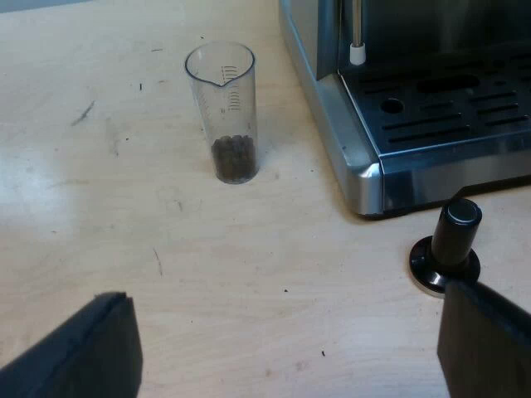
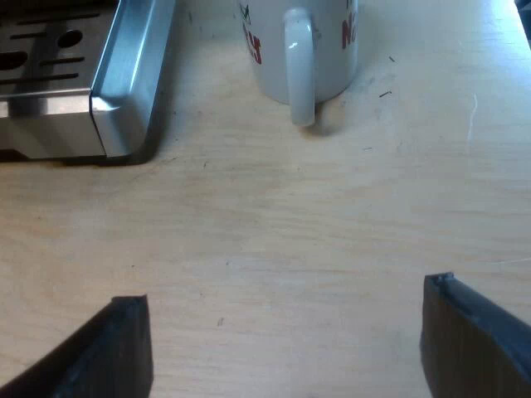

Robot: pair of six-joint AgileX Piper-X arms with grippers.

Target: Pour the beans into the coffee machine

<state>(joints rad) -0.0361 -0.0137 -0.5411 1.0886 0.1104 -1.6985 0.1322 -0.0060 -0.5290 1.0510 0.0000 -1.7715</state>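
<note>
nearby, clear tapered measuring glass (image 1: pixel 221 108), dark beans (image 1: pixel 233 157) inside, near steel machine (image 1: pixel 365 178).

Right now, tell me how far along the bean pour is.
Done: nothing yet; the measuring glass stands upright beside the espresso machine, beans in its bottom. In hand: nothing; the left gripper and right gripper are open and empty. Left: grasp the glass, lift it, pour the beans into the machine.

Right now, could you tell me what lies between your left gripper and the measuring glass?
Only bare tabletop, seen in the left wrist view, lies between my open left gripper and the measuring glass; the tamper stands by the espresso machine's corner.
</note>
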